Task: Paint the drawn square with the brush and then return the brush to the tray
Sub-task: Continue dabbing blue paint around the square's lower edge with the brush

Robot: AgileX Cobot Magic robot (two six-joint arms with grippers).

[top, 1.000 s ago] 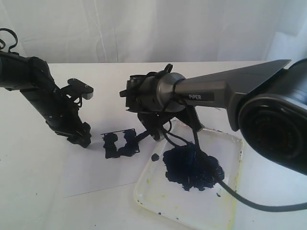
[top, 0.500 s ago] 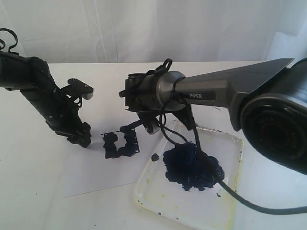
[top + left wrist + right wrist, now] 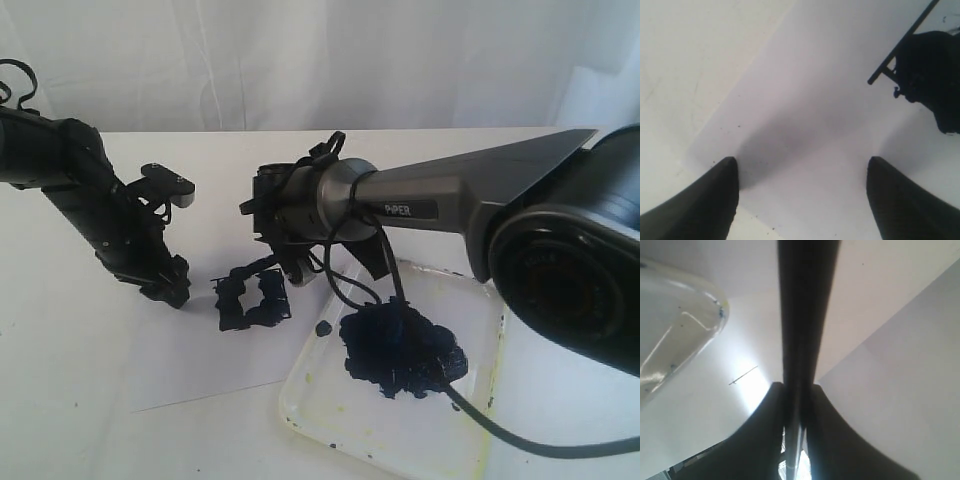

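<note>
Unevenly painted drawn square [image 3: 250, 304], blotchy blue-black

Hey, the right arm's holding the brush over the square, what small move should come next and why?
Probably stroke the brush across the bare middle of the drawn square. The right end effector is shut on it off to the side of the square, and white paper shows between the dark patches, so the tray seems premature.

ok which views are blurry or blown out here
Exterior view: background washed out white, the right arm's housing near the lens soft. Left wrist view: the fingers are dark and blurred, with a soft shadow on the paper. Right wrist view: the brush is a defocused dark bar, with a glare patch beside it.
</note>
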